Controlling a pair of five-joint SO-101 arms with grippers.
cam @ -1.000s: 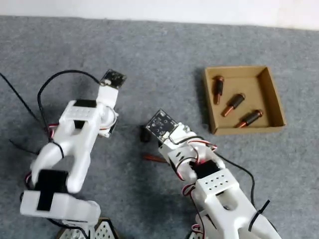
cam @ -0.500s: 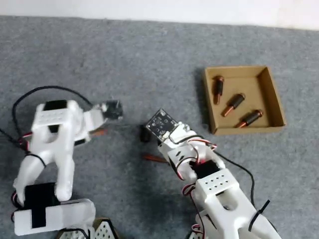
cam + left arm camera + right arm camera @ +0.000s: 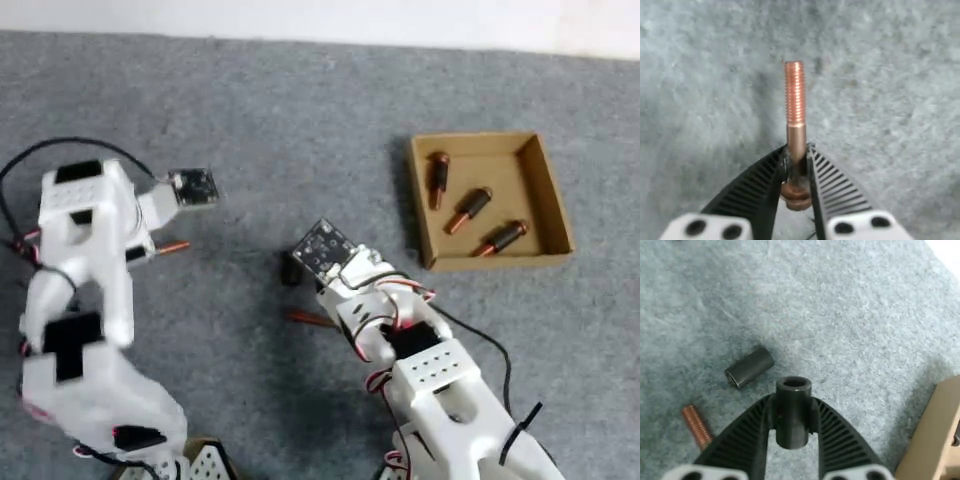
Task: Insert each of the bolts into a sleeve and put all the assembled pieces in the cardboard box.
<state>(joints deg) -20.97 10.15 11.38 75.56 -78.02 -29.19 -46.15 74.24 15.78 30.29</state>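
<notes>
**Left tool** point(image 3: 796, 156) is gripping a copper-coloured threaded metal bolt point(image 3: 795, 100). Its ribbed black fingers point(image 3: 765, 185) are set narrow and are pinching the smooth shank just above the head. The threaded end is pointing away from the wrist, over the grey felt worktop point(image 3: 900, 75). In the high view this arm is standing at 9 o'clock, with the held bolt point(image 3: 172, 246) jutting toward 3 o'clock.

**Right tool** point(image 3: 793, 407) is clamping a black cylindrical sleeve point(image 3: 793, 412) between narrowly set fingers point(image 3: 840, 435), with the sleeve's open bore facing the wrist camera. A second black sleeve point(image 3: 749, 367) is lying on its side on the felt near the held one, not touching it. A second copper bolt point(image 3: 696, 427) is lying loose beside that sleeve. In the high view this loose bolt point(image 3: 308, 318) is lying at 8 o'clock of the right arm's wrist.

**Container.** A shallow brown cardboard box point(image 3: 417, 205) is sitting at 2 o'clock of the high view's centre. It is holding three assembled bolt-and-sleeve pieces point(image 3: 437, 178) point(image 3: 468, 209) point(image 3: 501, 238), which are lying apart from one another.

**Room.** Bare felt point(image 3: 320, 120) is stretching from 10 to 12 o'clock, between the left arm and the box. The worktop's far edge is running along 12 o'clock.
</notes>
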